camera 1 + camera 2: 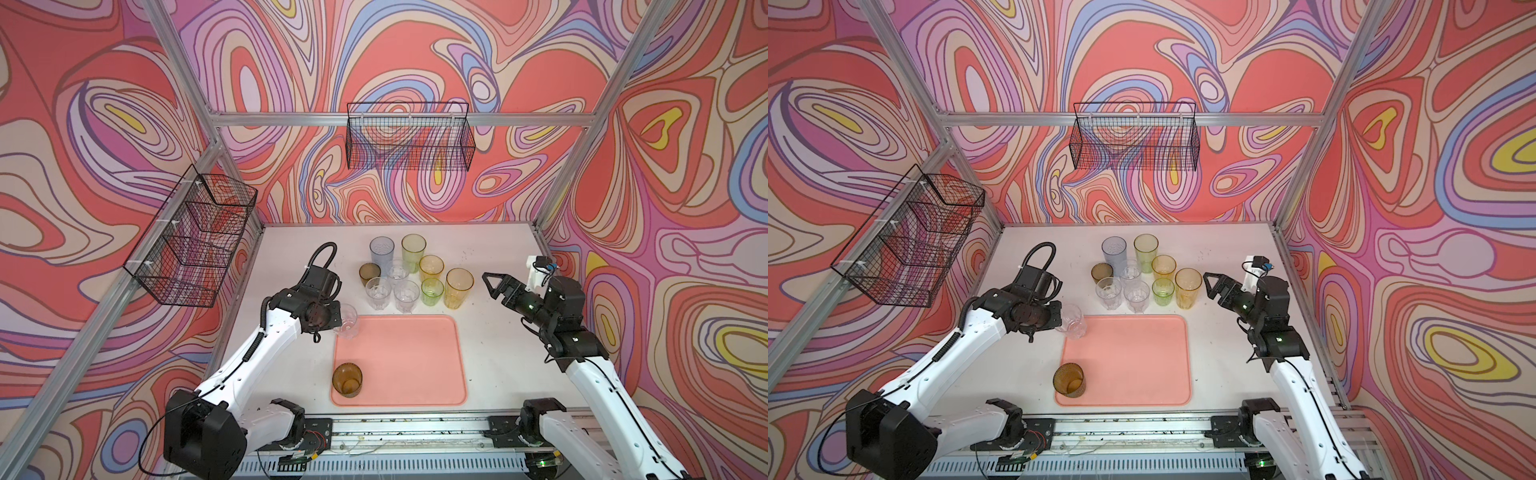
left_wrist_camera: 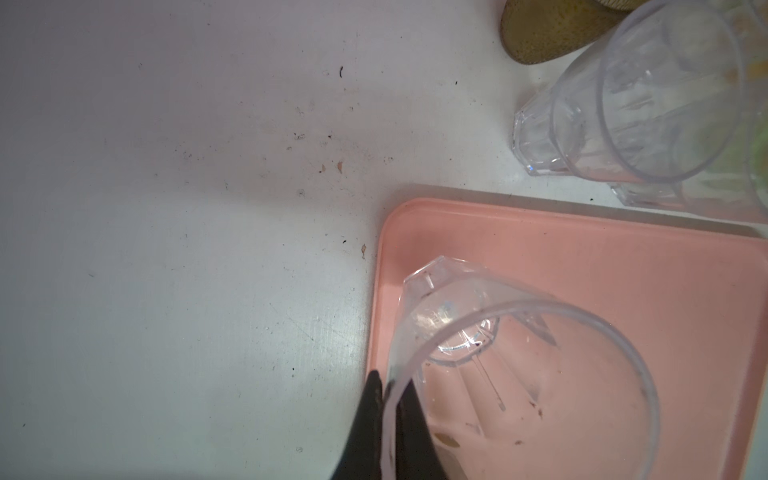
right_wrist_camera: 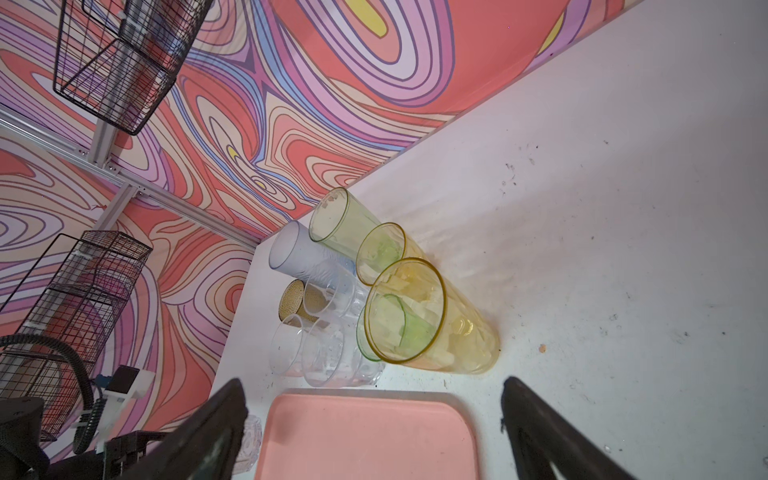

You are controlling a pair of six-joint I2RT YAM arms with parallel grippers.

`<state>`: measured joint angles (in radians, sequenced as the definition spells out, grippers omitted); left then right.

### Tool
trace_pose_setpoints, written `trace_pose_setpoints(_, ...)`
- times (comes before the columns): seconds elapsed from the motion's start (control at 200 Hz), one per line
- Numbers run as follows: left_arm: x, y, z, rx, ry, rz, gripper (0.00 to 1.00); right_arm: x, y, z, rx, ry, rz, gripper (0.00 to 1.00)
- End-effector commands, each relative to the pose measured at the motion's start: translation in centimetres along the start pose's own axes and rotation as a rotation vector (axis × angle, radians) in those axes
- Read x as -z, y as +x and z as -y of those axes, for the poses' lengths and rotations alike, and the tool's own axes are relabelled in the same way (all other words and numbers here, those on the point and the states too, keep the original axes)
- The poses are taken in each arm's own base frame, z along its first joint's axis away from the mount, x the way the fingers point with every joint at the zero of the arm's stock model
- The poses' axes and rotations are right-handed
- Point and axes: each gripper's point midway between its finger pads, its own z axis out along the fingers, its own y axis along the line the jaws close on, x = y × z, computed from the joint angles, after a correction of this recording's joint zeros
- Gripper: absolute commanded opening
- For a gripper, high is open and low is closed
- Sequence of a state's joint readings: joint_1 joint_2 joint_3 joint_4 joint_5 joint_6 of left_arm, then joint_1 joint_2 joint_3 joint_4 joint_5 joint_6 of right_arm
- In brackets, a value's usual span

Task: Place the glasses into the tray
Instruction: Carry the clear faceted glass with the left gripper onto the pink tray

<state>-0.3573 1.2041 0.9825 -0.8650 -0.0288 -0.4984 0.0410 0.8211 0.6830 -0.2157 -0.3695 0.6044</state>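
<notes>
— What's in your hand?

— My left gripper [image 2: 388, 386] is clamped on the thin wall of a clear faceted glass [image 2: 449, 316], one finger inside and one outside. Its base sits over the far left corner of the tray [image 1: 415, 374], close to the raised rim. I can't tell whether it touches down.

— What could go wrong?

— A pinch that thin could let the glass swing or slip. If the base catches the rim, it may tip out onto the table [image 1: 291, 365].

— Anything in the way?

— The brown glass [image 1: 347, 380] at the tray's near left corner is well apart. The clear tumblers [image 1: 379, 291] just past the far edge are easy to knock if I drift outward. The coloured glasses [image 1: 432, 268] stand behind and to the right of those. My right gripper [image 1: 491, 286], jaws wide and empty, hovers beside the tall yellow-orange glass [image 1: 459, 286]. The wire baskets [image 1: 409, 137] hang on the walls, out of reach.
</notes>
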Motion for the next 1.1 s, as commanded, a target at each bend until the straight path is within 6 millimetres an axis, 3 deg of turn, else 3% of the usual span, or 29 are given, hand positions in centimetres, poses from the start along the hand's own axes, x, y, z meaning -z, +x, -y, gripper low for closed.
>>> trace_pose_setpoints(0.0, -0.2, 1.0, 0.0, 0.001, -0.006, -0.03, 0.0, 0.3, 0.1, 0.1, 0.003, 0.004, 0.016, 0.98)
trace_pose_setpoints(0.491, -1.6, 4.4, 0.4, -0.059, -0.022, -0.11, 0.0, 1.3, -0.1, 0.8, -0.002, 0.042, 0.066, 0.98)
trace_pose_setpoints(0.916, -2.4, 5.3, 0.0, -0.087, -0.039, -0.138, 0.0, -0.6, 1.5, -0.1, -0.033, -0.036, -0.057, 0.98)
trace_pose_setpoints(1.092, -3.0, 5.8, 0.0, -0.095, -0.038, -0.158, 0.0, -0.9, 1.8, 0.5, -0.058, -0.016, -0.069, 0.98)
